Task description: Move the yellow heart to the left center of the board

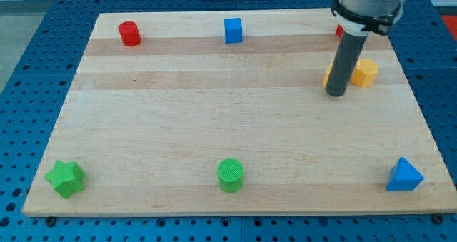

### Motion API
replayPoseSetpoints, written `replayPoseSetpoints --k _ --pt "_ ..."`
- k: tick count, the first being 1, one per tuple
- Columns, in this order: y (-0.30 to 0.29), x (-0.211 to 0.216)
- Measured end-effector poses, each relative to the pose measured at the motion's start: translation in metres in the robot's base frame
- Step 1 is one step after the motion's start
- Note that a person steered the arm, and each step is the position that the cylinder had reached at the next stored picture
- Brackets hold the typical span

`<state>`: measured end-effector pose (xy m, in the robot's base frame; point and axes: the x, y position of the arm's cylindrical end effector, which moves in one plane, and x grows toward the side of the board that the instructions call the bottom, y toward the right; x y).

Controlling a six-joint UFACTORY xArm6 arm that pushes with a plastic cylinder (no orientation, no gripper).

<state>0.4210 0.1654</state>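
Resting at the near edge: green star (66,178), matte plastic with blunt points, at the view's bottom left corner of the board.
Near edge, middle: green cylinder (230,175), short and round, top face finely ribbed.
Near edge, right: blue triangle (404,175), wedge-shaped, smooth faces, by the view's bottom right corner.
Surface: wooden board (214,113), pale planks with lengthwise grain, laid on a blue perforated table (36,71).
Rod: dark, straight, cylindrical, hanging from a grey and black collar at the view's top right.
My tip (335,94): down on the board, just beside the yellow block and partly covering its left side; contact cannot be told.
Pincer: none fitted, plain rod only, so nothing open, closed or gripped.
Yellow heart (364,72): glossy orange-yellow plastic, chunky, in the right part of the board toward the far edge.
Far edge, right: red block (340,31), mostly hidden behind the rod, shape unclear.
Far edge, middle: blue cube (233,30), square faces.
Far edge, left: red cylinder (129,33), short and round.
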Motion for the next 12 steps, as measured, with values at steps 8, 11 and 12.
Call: replayPoseSetpoints --k 8,11,12 --pt "-0.011 -0.007" --pt "-0.070 -0.019" --pt "-0.075 -0.019"
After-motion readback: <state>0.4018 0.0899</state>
